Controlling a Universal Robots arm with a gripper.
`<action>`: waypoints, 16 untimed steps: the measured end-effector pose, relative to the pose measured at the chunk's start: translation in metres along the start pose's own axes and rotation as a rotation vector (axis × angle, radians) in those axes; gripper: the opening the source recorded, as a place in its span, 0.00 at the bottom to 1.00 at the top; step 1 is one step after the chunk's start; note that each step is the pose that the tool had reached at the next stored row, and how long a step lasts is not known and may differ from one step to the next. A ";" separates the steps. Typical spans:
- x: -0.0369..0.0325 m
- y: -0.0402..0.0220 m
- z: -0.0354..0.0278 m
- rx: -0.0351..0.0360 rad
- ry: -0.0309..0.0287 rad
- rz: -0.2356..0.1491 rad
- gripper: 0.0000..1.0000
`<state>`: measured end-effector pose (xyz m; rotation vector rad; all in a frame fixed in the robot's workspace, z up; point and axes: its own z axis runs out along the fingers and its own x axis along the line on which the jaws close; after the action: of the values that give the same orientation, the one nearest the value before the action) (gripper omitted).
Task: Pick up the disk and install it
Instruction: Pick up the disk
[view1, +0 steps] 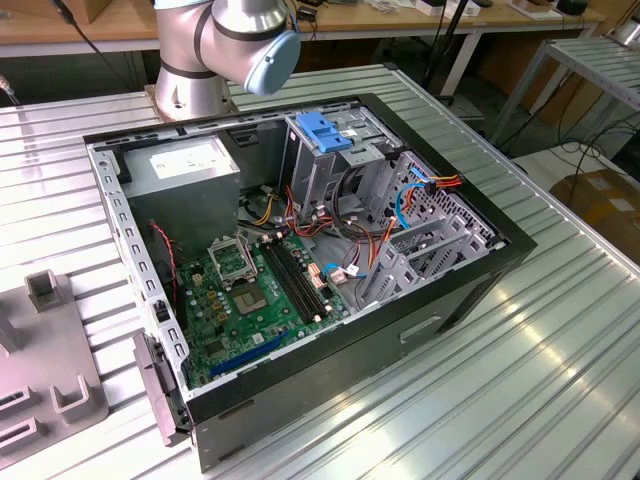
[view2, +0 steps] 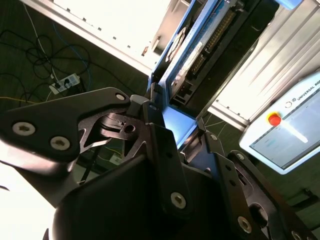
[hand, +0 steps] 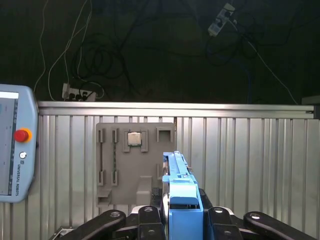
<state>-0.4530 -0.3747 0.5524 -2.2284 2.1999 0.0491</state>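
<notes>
The disk (hand: 181, 197) wears a smooth blue plastic rail. Beyond the disk, the table (hand: 250, 160) is ribbed, shiny metal and the tray (hand: 155, 155) is matt grey.

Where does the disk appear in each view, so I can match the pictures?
Exterior view: the arm runs off past the picture's top edge; the ribbed table surrounds the computer case.
First wrist view: the disk stands edge-on in the claw, before the grey fixture plate.
Second wrist view: the disk juts from the claw, beside the pendant.
Shared landmark: the ribbed table.

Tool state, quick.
Tool: part open, holding the disk by its light blue carrier.
</notes>
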 end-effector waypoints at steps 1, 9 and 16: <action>0.0000 -0.0007 0.0000 0.0000 -0.0001 0.000 0.37; 0.0001 -0.0068 -0.0001 0.0000 -0.0001 0.000 0.37; 0.0002 -0.0134 -0.0002 0.0000 0.0000 0.000 0.37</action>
<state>-0.4396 -0.3747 0.5524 -2.2284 2.1999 0.0491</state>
